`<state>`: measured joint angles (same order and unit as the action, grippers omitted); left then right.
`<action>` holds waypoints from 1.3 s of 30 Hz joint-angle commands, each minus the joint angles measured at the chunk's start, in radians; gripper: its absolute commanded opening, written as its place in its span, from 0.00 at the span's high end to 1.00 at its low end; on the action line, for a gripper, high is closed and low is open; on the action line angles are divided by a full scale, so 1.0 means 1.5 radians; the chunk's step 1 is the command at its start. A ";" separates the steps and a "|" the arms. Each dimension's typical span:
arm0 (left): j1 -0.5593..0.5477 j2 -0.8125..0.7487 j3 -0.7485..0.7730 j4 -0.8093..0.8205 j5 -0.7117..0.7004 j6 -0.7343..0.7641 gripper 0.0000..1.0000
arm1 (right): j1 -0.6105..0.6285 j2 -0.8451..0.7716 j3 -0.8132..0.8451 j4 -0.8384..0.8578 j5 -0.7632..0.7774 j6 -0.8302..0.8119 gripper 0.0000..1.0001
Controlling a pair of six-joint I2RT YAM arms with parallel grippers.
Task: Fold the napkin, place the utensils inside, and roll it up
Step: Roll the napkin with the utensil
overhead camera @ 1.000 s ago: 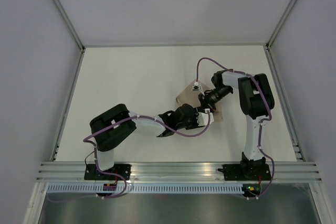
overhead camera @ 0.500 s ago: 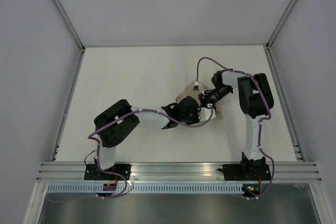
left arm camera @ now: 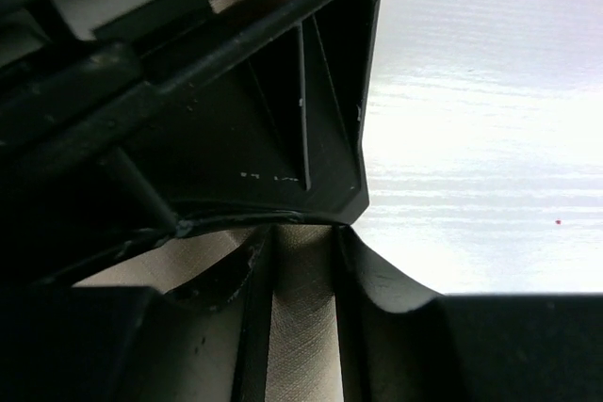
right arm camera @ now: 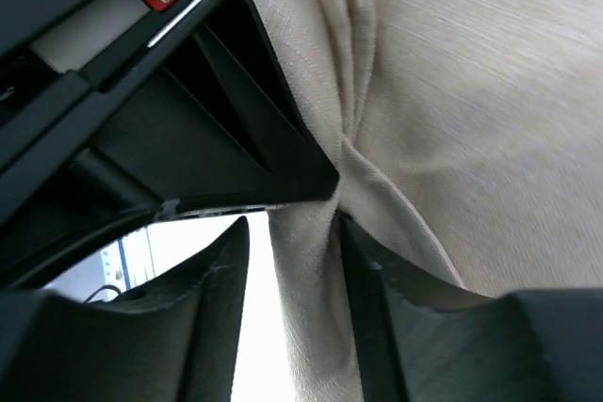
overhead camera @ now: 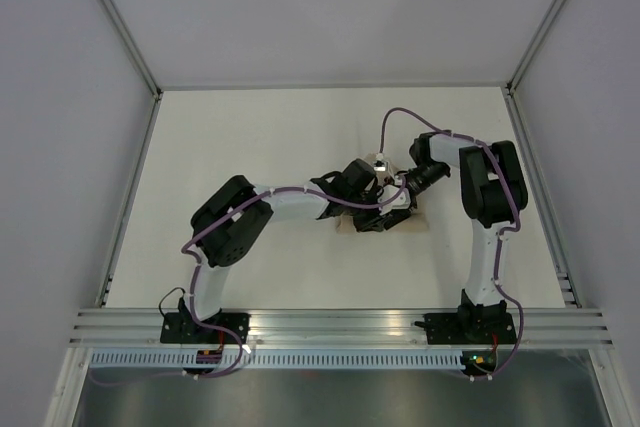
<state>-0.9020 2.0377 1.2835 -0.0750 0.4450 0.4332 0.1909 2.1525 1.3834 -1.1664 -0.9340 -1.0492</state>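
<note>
In the left wrist view we are looking along the left gripper (left arm camera: 320, 223), and it is clamping a fold of the napkin (left arm camera: 301, 317). Its two fingers are standing side by side, and a narrow strip of tan cloth is running out between them towards the camera. Beyond the fingertips the white table (left arm camera: 471, 157) is glaring brightly.

In the right wrist view we are seeing the right gripper (right arm camera: 337, 202) opening to let go of the same cloth. The fabric is bunching into creases that are converging on the tip of the other gripper, and a band of it is draping down between the two fingers. The rest of the napkin is spreading out flat behind, filling the upper right of the view.

From the top external camera we are watching the left arm (overhead camera: 290, 205) and the right arm (overhead camera: 485, 187) reaching in to one spot, right of the table's centre. The two grippers are crowding together there and covering most of the napkin. Only small tan edges are peeking out beside them.
</note>
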 commanded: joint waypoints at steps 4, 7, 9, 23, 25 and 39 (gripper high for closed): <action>0.021 0.071 0.013 -0.111 0.095 -0.076 0.98 | -0.020 -0.060 -0.004 0.094 0.091 -0.022 0.44; 0.040 0.080 0.025 -0.125 0.126 -0.096 0.98 | -0.033 -0.090 -0.003 0.124 0.097 0.008 0.39; 0.047 0.091 0.035 -0.137 0.138 -0.104 0.98 | -0.038 -0.112 -0.006 0.139 0.108 0.027 0.38; 0.108 0.182 0.154 -0.283 0.256 -0.156 0.97 | -0.056 -0.371 -0.249 0.424 0.138 0.107 0.35; 0.114 0.191 0.165 -0.298 0.258 -0.163 0.97 | -0.056 -0.419 -0.299 0.462 0.140 0.105 0.35; 0.125 0.262 0.233 -0.372 0.242 -0.221 0.96 | 0.005 -0.621 -0.493 0.584 0.191 0.095 0.31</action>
<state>-0.7238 2.3318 1.6516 -0.5087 0.9829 0.1284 0.1612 1.2644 0.6765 -0.3691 -0.6479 -0.8783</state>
